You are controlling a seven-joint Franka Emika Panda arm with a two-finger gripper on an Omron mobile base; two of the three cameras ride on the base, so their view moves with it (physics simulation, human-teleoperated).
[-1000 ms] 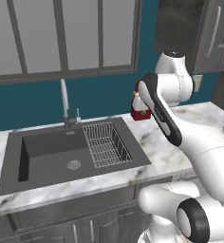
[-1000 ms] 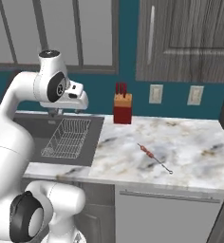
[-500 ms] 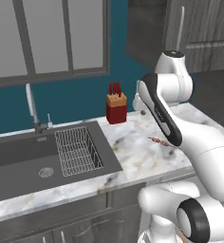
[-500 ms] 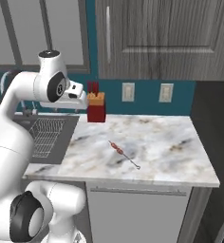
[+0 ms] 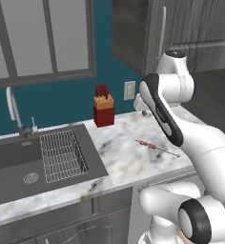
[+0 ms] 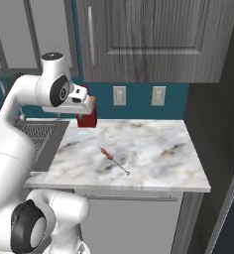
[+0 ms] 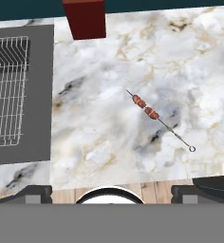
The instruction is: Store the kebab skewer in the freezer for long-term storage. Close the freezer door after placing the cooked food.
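From the left base view I see the kebab skewer (image 5: 154, 147), a thin stick with small reddish chunks, lying flat on the veined marble counter (image 5: 124, 157) right of the red knife block (image 5: 103, 111). The right base view shows it mid-counter, well apart from the wire rack (image 6: 38, 135). In the hand view my gripper (image 7: 111, 191) hangs above, fingers spread wide, holding nothing.

Marble counter (image 5: 124, 157) with kebab skewer (image 5: 155, 147) lying flat, near the arm (image 5: 164, 112), well apart from the red knife block (image 5: 103, 107) at the back wall. Dark sink (image 5: 19, 157) left of the counter, wire rack (image 5: 62, 155) inside, faucet (image 5: 12, 107) behind. Outlet (image 5: 129, 90) on teal wall.
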